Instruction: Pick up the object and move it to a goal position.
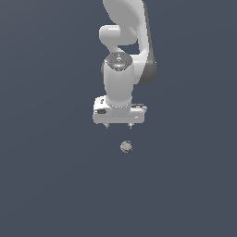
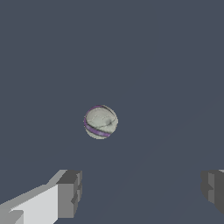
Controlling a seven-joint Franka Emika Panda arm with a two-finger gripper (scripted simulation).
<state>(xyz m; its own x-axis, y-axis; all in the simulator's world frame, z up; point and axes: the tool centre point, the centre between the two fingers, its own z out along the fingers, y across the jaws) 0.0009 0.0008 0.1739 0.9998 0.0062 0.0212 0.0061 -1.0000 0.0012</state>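
The object is a small mottled grey-beige ball (image 1: 126,147) with a purple band, lying on the dark grey surface. In the exterior view it sits just below and slightly to the right of my gripper (image 1: 119,126). The gripper points downward, open and empty, with its fingertips above the ball and apart from it. In the wrist view the ball (image 2: 100,122) lies near the middle, ahead of the two spread grey fingers (image 2: 70,194), between their lines but not between the pads.
A plain dark grey surface (image 1: 51,185) fills both views. The white arm (image 1: 122,51) rises behind the gripper in the exterior view. No other objects or goal marker show.
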